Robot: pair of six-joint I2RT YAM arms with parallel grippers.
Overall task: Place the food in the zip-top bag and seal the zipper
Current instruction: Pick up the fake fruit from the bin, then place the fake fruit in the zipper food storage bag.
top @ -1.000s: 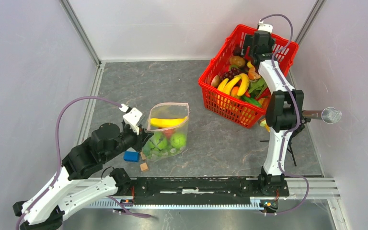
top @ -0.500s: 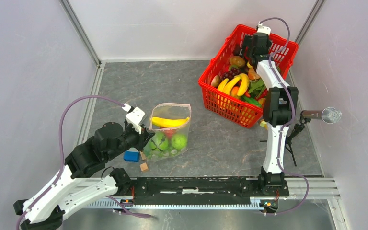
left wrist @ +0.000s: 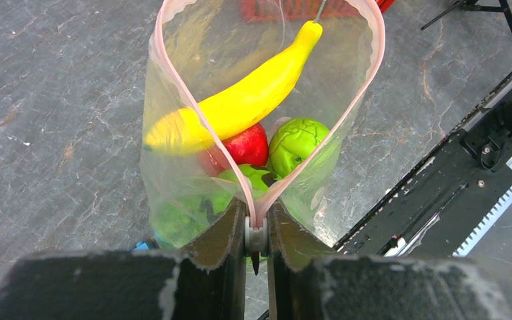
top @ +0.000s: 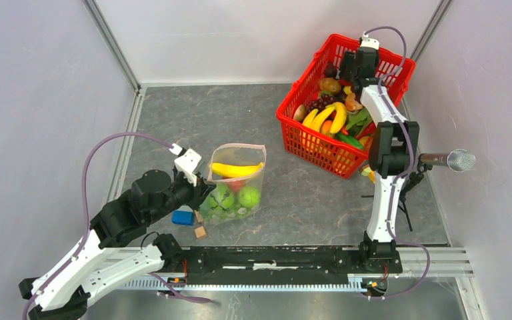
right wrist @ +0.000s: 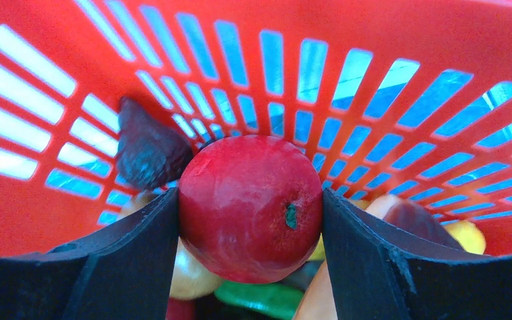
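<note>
From above, we see the left tool [top: 205, 189] closed on the near-left edge of the zip-top bag [top: 237, 190], which stands on the counter [top: 293, 200] with its mouth open and a banana [top: 235, 170] and green round fruits [top: 247, 196] inside. A blue block [top: 183, 217] and a wooden cube [top: 200, 232] lie just beside the bag. Well apart, the right tool [top: 350, 73] reaches down into the far corner of the red mesh basket [top: 285, 121], which is piled with toy produce. At the left wrist, the fingers pinch the zipper [left wrist: 250, 203] at one end of the mouth. The pink strip loops open beyond them, over the banana, a bagged apple [left wrist: 248, 145] and the green fruits. At the right wrist, a red apple [right wrist: 250, 207] sits clamped between both pads, close to the basket wall, with a dark purple fruit [right wrist: 148, 148] touching its left side.
</note>
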